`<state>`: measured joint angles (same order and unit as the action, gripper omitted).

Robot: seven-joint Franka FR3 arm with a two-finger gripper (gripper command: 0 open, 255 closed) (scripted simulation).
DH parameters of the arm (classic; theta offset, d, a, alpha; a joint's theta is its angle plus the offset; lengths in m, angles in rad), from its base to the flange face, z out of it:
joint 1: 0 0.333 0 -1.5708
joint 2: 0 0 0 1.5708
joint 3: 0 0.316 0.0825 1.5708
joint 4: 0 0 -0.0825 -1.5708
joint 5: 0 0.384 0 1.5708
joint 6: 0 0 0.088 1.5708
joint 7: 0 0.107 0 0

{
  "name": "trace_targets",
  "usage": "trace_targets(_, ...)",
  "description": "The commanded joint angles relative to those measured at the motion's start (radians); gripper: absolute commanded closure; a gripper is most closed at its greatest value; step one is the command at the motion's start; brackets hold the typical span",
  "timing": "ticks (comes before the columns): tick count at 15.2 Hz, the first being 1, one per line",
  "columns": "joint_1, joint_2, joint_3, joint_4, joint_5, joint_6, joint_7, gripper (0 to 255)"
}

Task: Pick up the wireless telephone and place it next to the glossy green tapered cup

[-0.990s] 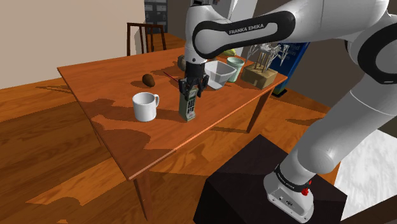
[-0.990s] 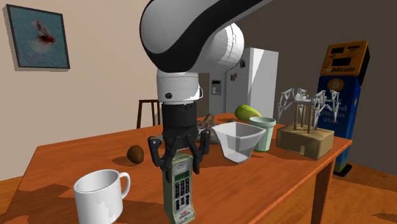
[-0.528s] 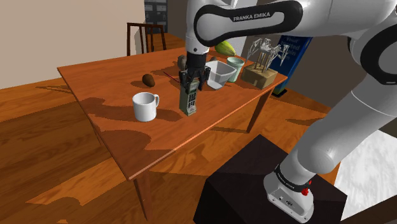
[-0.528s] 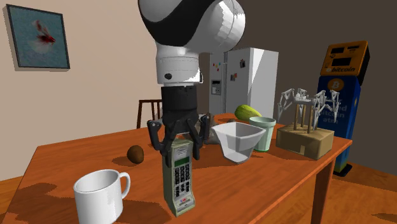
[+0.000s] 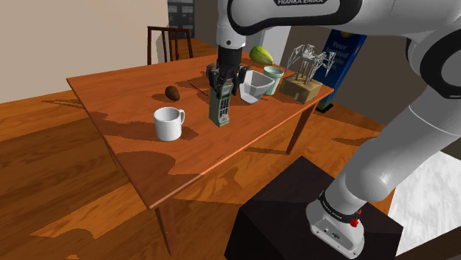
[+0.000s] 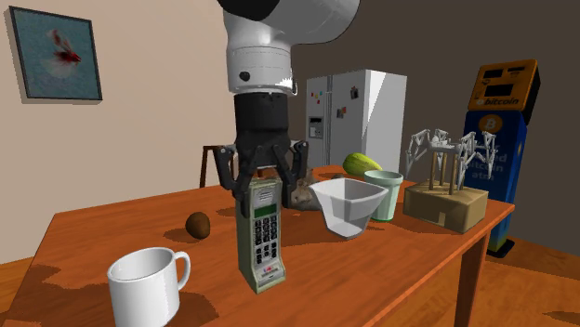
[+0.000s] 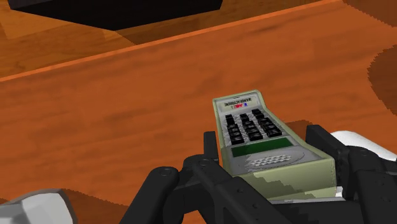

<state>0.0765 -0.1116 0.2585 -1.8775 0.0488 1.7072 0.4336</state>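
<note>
My claw (image 5: 224,81) grips the phone (image 5: 220,108) by its top end, one finger clamped on each side. The phone hangs upright, keypad facing out, over the middle of the surface (image 5: 125,92), between the mug (image 5: 169,123) and the bowl (image 5: 253,85). Compared with a second ago it is higher and has barely shifted sideways. The green cup (image 5: 274,74) stands just beside the bowl, toward the surface's corner at the shoulder view's right, apart from the phone.
</note>
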Motion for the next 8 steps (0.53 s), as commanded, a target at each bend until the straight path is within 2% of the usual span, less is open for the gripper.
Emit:
trace_targets(1,0.000,0.003,0.000,0.030,-0.001,-0.026,0.002,255)
trace_targets(8,-0.001,0.013,0.000,0.135,-0.004,-0.122,0.006,255)
